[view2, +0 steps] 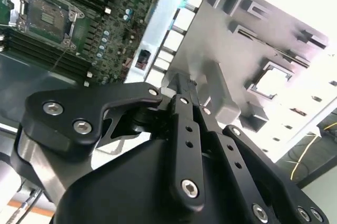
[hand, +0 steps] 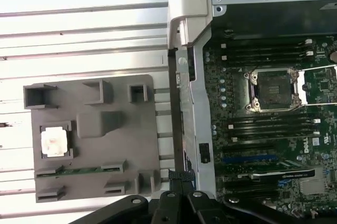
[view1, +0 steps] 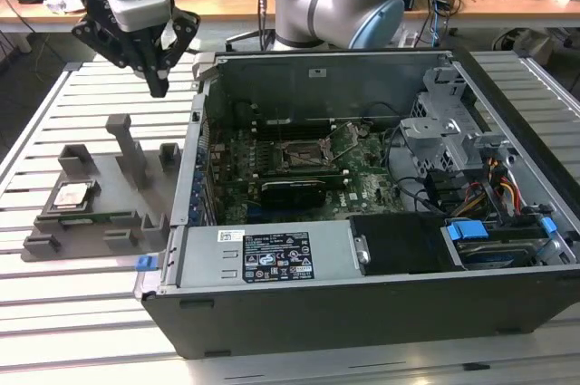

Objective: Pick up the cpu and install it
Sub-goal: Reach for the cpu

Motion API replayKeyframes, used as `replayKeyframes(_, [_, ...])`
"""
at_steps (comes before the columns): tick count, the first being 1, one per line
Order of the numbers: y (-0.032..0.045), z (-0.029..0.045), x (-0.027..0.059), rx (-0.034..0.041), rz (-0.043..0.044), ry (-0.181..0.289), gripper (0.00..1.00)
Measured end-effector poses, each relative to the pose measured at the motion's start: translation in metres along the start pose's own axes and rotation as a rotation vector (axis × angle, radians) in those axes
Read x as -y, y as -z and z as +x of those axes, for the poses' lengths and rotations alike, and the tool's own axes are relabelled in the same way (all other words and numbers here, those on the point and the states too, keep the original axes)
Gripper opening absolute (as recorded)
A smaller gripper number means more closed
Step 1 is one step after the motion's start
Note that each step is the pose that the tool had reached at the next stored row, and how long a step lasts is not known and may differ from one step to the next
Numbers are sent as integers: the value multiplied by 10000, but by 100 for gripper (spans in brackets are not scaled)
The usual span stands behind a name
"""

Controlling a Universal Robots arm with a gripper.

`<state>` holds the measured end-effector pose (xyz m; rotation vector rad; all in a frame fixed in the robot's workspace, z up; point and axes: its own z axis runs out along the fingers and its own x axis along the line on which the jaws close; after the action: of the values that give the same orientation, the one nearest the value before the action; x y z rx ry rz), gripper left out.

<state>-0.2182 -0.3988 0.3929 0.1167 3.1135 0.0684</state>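
The cpu [view1: 72,195], a small silver square, lies in a pocket of the grey holder plate [view1: 127,187] at the exterior view's left. It also shows as a bright square in both wrist views [hand: 55,142] [view2: 274,84]. My gripper [view1: 159,86] hangs high above the slatted table, beyond the holder's far edge and beside the open computer case. Its black fingers [hand: 179,182] are shut together with nothing between them. The open cpu socket [view1: 304,154] sits on the green motherboard inside the case, also seen in both wrist views [hand: 274,89] [view2: 45,16].
The open computer case [view1: 362,258] lies on the slatted metal table [view1: 72,312], its raised side wall [hand: 184,50] between holder and motherboard. A green memory stick [hand: 79,169] rests in the holder, which has upright grey blocks [view1: 131,149]. The arm's base [view1: 340,0] stands behind the case.
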Motion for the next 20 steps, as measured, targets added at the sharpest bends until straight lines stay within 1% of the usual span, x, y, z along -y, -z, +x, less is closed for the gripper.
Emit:
replayKeyframes(2, [2,102,8,-1,1,2,11])
replayKeyframes(4, [3,152,12,0,0,0,11])
replayKeyframes(5, [4,198,15,0,0,0,11])
replayKeyframes(6, [4,225,17,-1,-1,1,11])
replayKeyframes(7, [6,297,22,0,0,2,11])
replayKeyframes(9, [7,394,29,0,0,0,11])
replayKeyframes(10, [7,424,31,0,0,0,11])
replayKeyframes(12, [6,506,29,0,0,2,11])
replayKeyframes(13, [6,562,22,0,0,1,11])
replayKeyframes(14, [6,603,15,0,1,0,11])
replayKeyframes(16, [4,752,-2,0,1,1,11])
replayKeyframes(20, [3,932,-6,0,1,2,11])
